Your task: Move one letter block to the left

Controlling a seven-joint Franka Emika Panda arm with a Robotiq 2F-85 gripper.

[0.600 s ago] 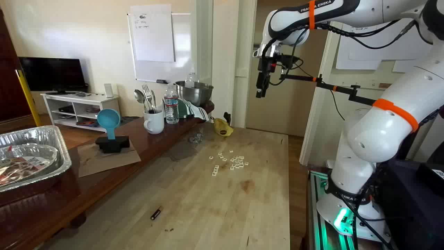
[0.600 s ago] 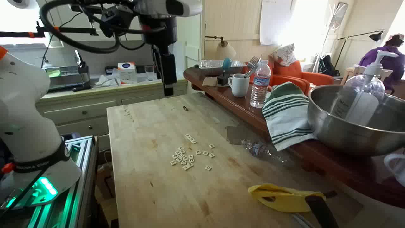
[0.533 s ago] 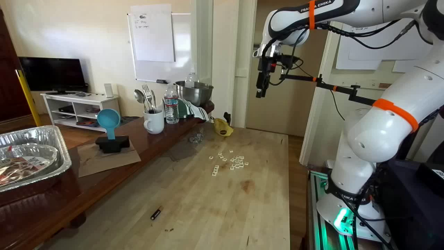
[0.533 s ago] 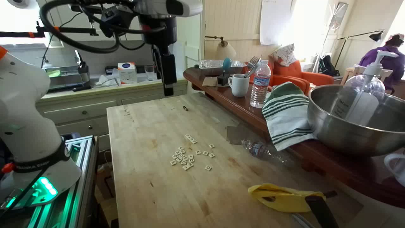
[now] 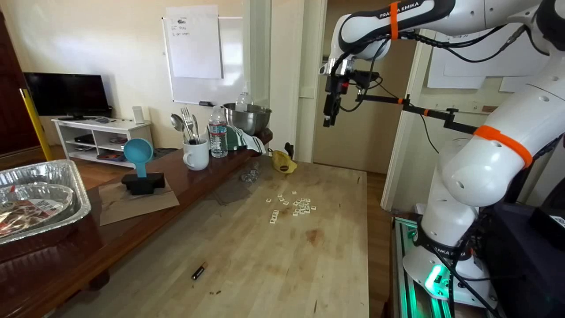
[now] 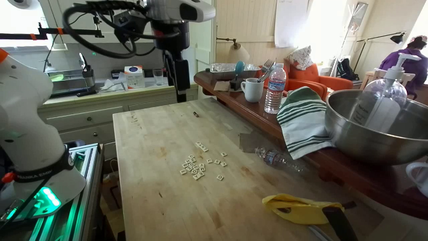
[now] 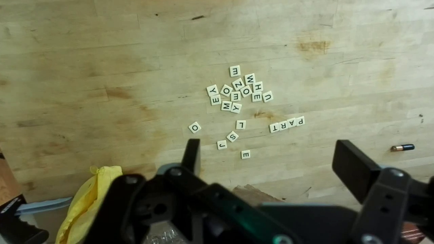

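Nothing is gripped by the claw [image 7: 268,149], spread wide; well below it, from left in the wrist view, a lone O block [image 7: 195,127] is spotted, then jumbled blocks [image 7: 235,96], then the PART row [image 7: 284,125]. None is lifted yet: the whole move is apparently owed.

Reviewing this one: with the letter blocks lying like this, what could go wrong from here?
Crowding: in the cluster of letter blocks, several touch or nearly touch, and the jaws stand wide open, so coming down there could knock neighbours aside.
Dragging: the four blocks spelling PART sit about edge to edge; taking one may pull the others out of line.
Missing: the blocks lie flat on the tabletop, so the jaws might scrape it or close above a block.
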